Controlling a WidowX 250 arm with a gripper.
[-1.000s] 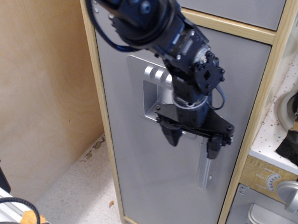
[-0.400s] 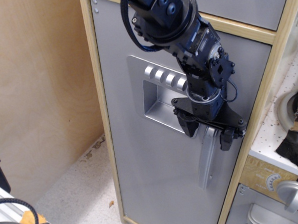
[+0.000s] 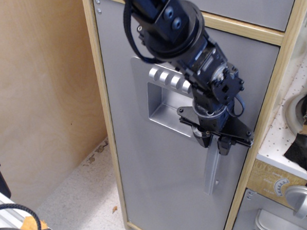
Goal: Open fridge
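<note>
The fridge (image 3: 139, 186) is a tall cabinet with a light wood frame and a big silver-grey door, which sits flush in the frame. The door has a recessed dispenser panel (image 3: 162, 102) with a row of round knobs (image 3: 171, 80). A silver handle (image 3: 211, 172) runs down the door's right side. My black gripper (image 3: 214, 144) points down at the top of the handle, with a finger on each side, shut on it. The arm hides the handle's upper end.
A short grey panel (image 3: 241, 6) sits above the fridge. A small silver oven door with a round knob (image 3: 301, 197) is at the lower right, with a white speckled stove top (image 3: 297, 117) above it. A plywood wall (image 3: 36, 88) stands left and a speckled floor (image 3: 82, 193) lies below.
My gripper has moved slightly right at the top of the handle. Its fingers have drawn together around the handle. The door has not moved.
</note>
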